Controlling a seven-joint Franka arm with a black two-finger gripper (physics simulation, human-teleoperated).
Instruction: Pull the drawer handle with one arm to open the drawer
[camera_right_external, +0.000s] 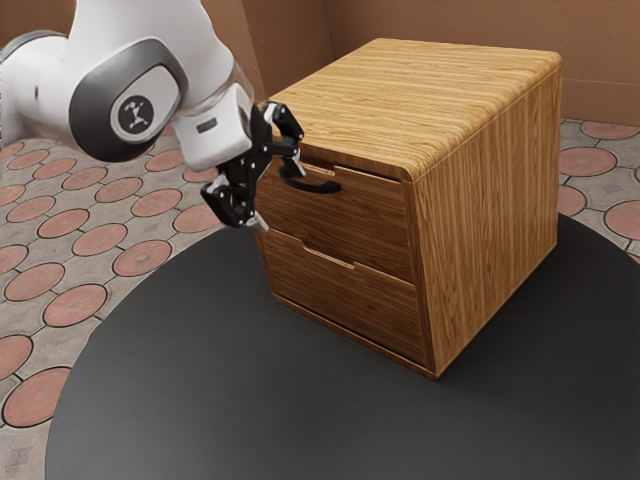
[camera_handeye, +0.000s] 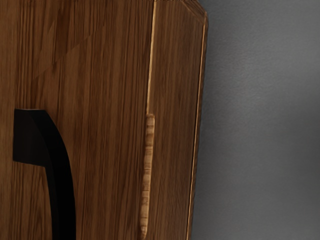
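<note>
Hand (camera_right_external: 272, 182) spread wide beside the black handle (camera_right_external: 312, 184), not yet clamped on it; top drawer (camera_right_external: 355, 220) looks shut, so grasp and whole pull remain.

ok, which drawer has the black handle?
The upper drawer: a black bar handle sticks out of its front, right by the tool. The lower drawer has only a wood-coloured lip at its top edge.

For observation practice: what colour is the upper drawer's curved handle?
The curved handle is black; clearest in exterior view.
</note>
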